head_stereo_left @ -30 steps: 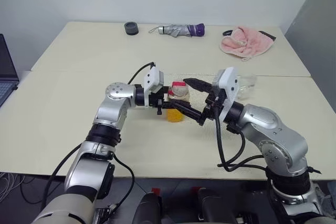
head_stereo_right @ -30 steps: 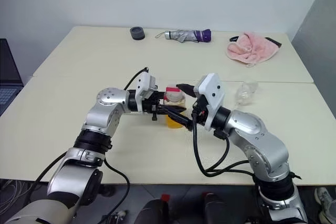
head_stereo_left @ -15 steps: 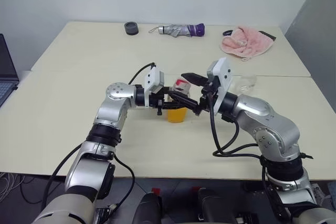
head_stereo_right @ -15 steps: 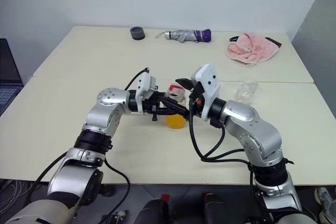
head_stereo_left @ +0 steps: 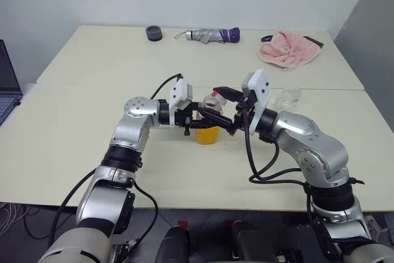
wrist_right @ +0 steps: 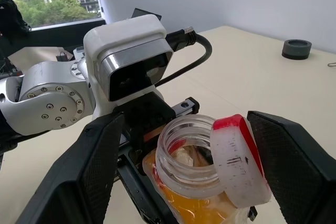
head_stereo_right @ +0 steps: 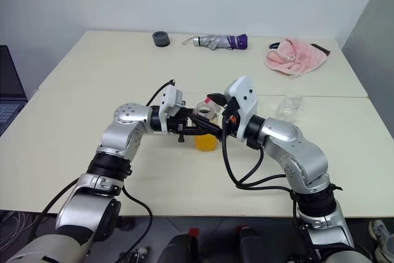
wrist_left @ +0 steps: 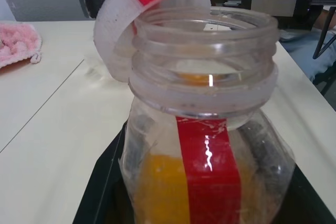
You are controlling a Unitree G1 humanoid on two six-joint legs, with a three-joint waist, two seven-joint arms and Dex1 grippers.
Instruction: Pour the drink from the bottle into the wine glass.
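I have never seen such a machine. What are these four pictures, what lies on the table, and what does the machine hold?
It is a humanoid robot with two metal arms; each ends in a claw of two black fingers. Two pictures come from cameras in its head, looking down over the arms. The other two come from a camera on each wrist, looking along that claw.

The left claw is shut on a small clear bottle with orange drink inside. The bottle's mouth is uncovered; its white cap with a red stripe hangs tilted at the rim. The right claw is open, with a finger on each side of the bottle top.

On the table lie a wine glass, a pink towel, a folded umbrella and a small dark ring. A laptop's edge shows at the left.
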